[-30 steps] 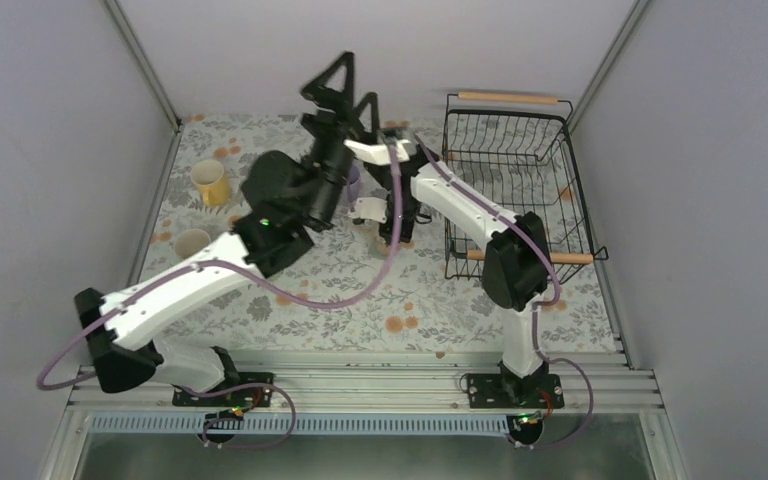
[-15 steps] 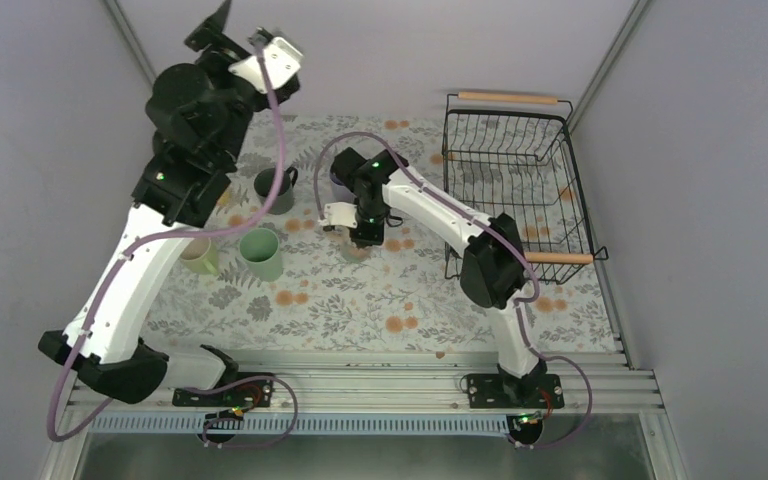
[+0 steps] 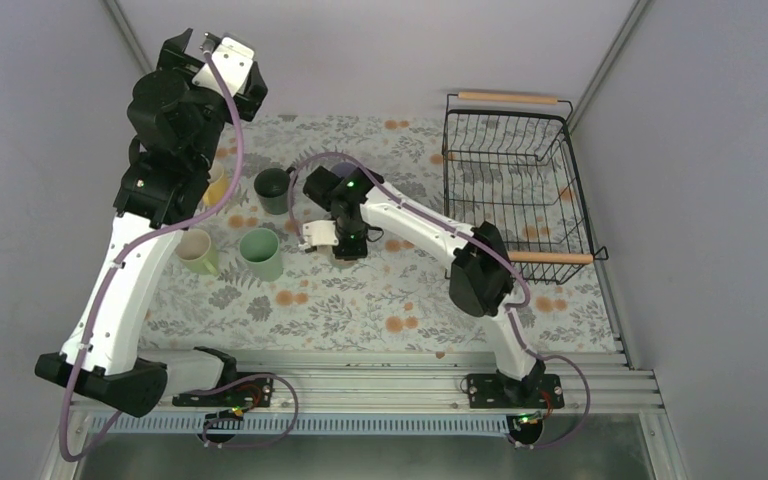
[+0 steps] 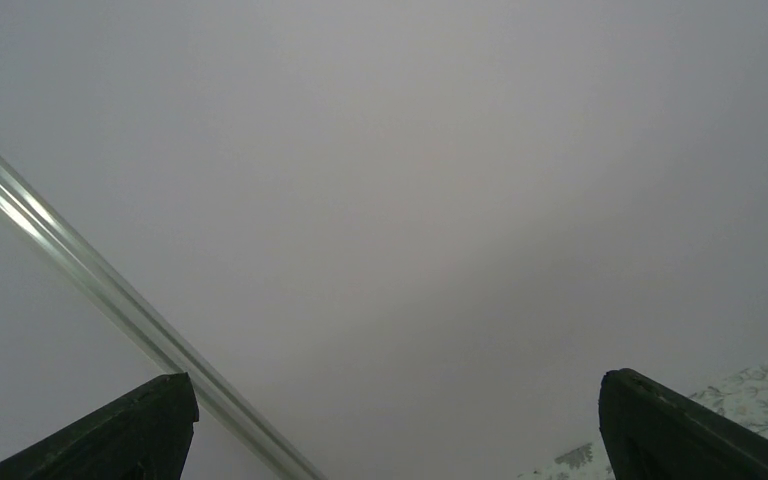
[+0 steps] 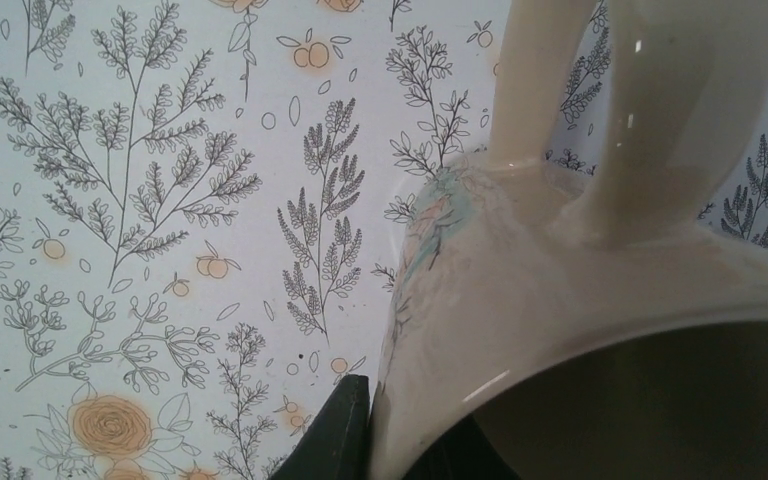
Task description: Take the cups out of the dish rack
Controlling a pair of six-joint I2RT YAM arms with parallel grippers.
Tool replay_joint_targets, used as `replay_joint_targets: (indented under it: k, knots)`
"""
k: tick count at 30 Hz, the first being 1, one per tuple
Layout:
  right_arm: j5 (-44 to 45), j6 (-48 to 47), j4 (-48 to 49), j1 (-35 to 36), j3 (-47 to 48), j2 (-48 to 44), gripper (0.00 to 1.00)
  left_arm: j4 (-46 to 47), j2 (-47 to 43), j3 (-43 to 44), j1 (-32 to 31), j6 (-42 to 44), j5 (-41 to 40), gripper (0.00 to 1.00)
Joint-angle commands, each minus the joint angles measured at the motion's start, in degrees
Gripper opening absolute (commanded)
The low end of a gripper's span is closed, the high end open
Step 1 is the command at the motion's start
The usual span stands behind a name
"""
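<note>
Starting far left: left gripper up high by the back-left corner, jaws spread wide, gripping nothing, facing bare grey wall and a metal corner post.

Below that arm, on the floral mat:
- yellow cup toward the back, largely hidden behind the arm.
- olive cup nearer the front, upright, mouth up.
- mint cup just right of olive, upright, close beside it; cannot tell if touching.
- dark green cup behind mint, upright, apart from it.

Moving to centre: right gripper stretched left across the mat, pointing down, clamped tight on the rim of beige cup. One finger pressed against the outer wall; other side of the grip poorly seen. Cup handle at the top of the wrist view, mat pattern behind it. Cannot tell whether the base rests on the mat or hangs clear. From above, almost entirely hidden under the wrist, just right of the mint and dark green cups.

Ending far right: rack at the back-right of the mat, wooden handles at far and near ends, well apart from every cup and both grippers.
</note>
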Motion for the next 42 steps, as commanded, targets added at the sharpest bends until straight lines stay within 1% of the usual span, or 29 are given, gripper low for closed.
replay_joint_targets:
  k: [1, 2, 3, 4, 5, 6, 7, 8, 9, 12, 16, 19, 21, 23, 25, 28, 30, 35, 37, 39, 42]
  knots:
    - [-1.5, -1.3, 0.9, 1.6, -3.7, 0.2, 0.1, -0.7, -1.2, -1.2, 0.4, -3.9, 1.5, 1.0]
    - [-1.6, -1.1, 0.9, 1.6, -4.1, 0.0, 0.25, -1.2, -1.1, -1.3, 0.4, -4.2, 1.8, 1.0]
    - [-1.6, -0.7, 1.0, 1.6, -4.0, -0.1, 0.37, -1.7, -1.1, -1.7, 0.4, -4.6, 2.5, 1.0]
    - [-1.4, -0.5, 1.1, 1.6, -4.2, -0.6, 0.49, -2.0, -1.2, -2.1, 0.4, -5.0, 3.6, 1.0]
    - [-1.1, -0.4, 1.5, 1.5, -4.5, -1.2, 0.57, -2.0, -1.4, -2.9, 0.4, -5.4, 4.5, 1.0]
    - [-1.1, -0.5, 1.5, 1.5, -4.7, -1.9, 0.69, -1.7, -1.7, -3.7, 0.5, -5.8, 5.2, 1.0]
    - [-1.1, -0.4, 1.6, 1.5, -4.4, -2.5, 0.85, -1.4, -1.8, -4.4, 0.4, -6.3, 5.6, 1.0]
    - [-1.2, -0.2, 1.6, 1.5, -4.1, -3.2, 0.97, -1.0, -2.1, -4.9, 0.5, -6.5, 5.6, 1.0]
    - [-0.9, 0.0, 1.7, 1.5, -4.0, -4.2, 1.0, -0.6, -2.2, -5.3, 0.5, -6.9, 5.0, 1.0]
    - [-1.6, 0.0, 1.7, 0.7, -3.7, -7.4, 1.0, -0.3, -2.2, -5.0, 0.4, -7.4, 3.5, 1.0]
    - [-2.4, 0.8, 2.2, -1.7, -3.0, -13.4, 1.0, -3.1, -1.7, -3.4, 0.5, -7.0, 1.8, 1.0]
    - [-4.0, 2.0, 4.1, -5.9, -3.0, -19.6, 1.0, -3.9, -2.4, -5.0, 1.0, -6.8, 1.0, 1.0]
    - [-3.7, 3.8, 7.7, -10.2, -5.3, -25.3, 1.0, -3.3, -3.5, -8.4, 2.1, -6.7, 2.9, 1.0]
    - [-2.0, 5.4, 13.5, -15.5, -10.3, -32.3, 1.0, -3.2, -4.8, -11.3, 3.7, -7.6, 5.9, 1.0]
    - [0.0, 6.8, 23.3, -20.7, -19.7, -40.4, 1.0, -3.0, -6.3, -14.5, 5.3, -8.4, 8.9, 1.0]
    - [3.0, 9.8, 36.7, -27.0, -33.3, -52.1, 1.0, -2.1, -8.6, -19.1, 5.8, -10.4, 8.8, 1.0]
    - [3.4, 11.6, 40.7, -30.3, -40.4, -58.1, 1.0, -2.1, -10.2, -21.7, 6.2, -11.8, 9.1, 1.0]
    - [1.8, 15.9, 44.9, -33.5, -51.7, -71.7, 1.0, -0.2, -16.8, -29.1, 6.8, -14.3, 10.5, 1.0]
    - [-0.3, 15.6, 45.5, -35.1, -55.9, -77.1, 1.0, 0.8, -21.1, -32.0, 6.9, -14.5, 10.0, 1.0]
    - [0.8, 15.5, 46.9, -36.1, -60.9, -82.2, 1.0, 0.6, -24.6, -34.9, 6.8, -14.8, 9.8, 1.0]
    - [0.9, 15.3, 46.1, -37.2, -67.0, -87.8, 1.0, -0.6, -28.6, -39.0, 6.8, -16.8, 7.8, 1.0]
